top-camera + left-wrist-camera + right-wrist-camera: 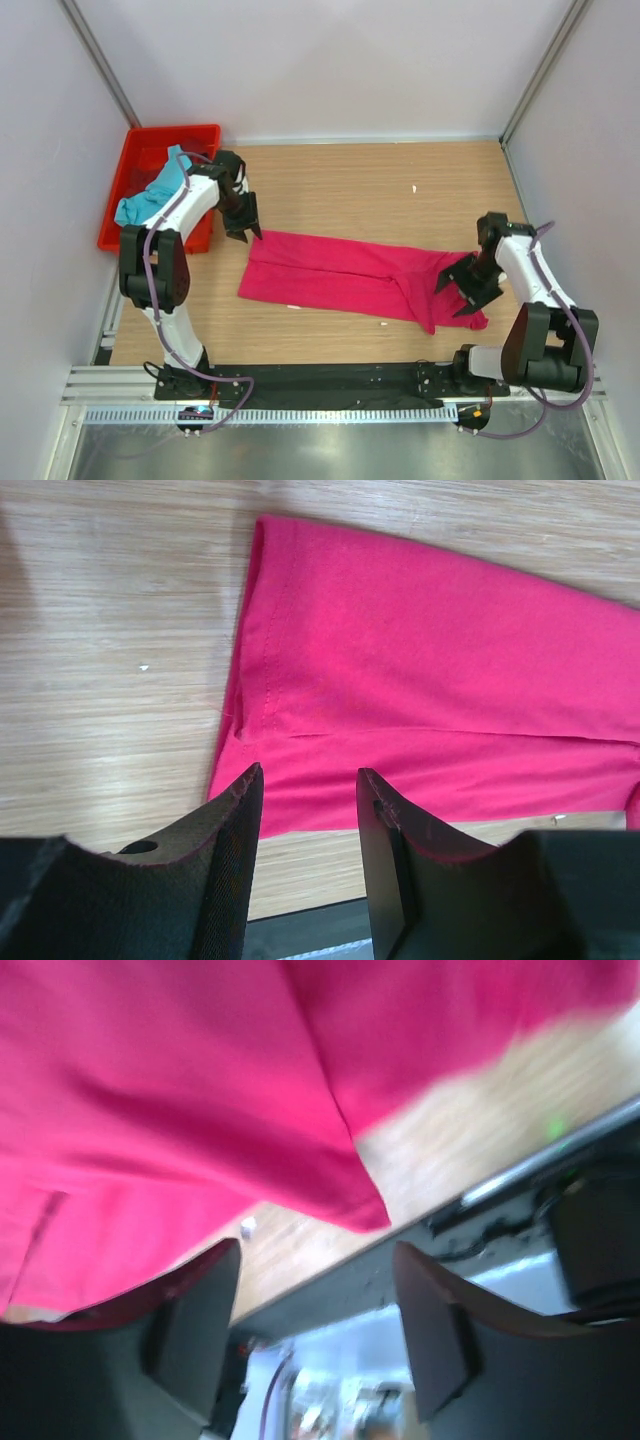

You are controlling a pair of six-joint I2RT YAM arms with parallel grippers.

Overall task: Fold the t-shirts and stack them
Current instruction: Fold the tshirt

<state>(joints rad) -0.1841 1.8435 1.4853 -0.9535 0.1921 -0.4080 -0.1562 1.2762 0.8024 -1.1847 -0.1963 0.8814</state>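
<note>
The magenta-pink t-shirt [345, 275] lies folded into a long band across the wooden table [370, 185]. It also shows in the left wrist view [430, 690] and the right wrist view [180, 1090]. My left gripper [243, 228] is open and empty, just above the shirt's far left corner. My right gripper [462, 296] is open and empty, over the shirt's right end. The turquoise-blue t-shirt [152, 192] lies crumpled in the red crate [160, 140] at the far left.
The crate stands against the left wall, beside the left arm. White walls enclose the table at the back and sides. A black rail [330, 378] runs along the near edge. A small white scrap [414, 188] lies at the back right.
</note>
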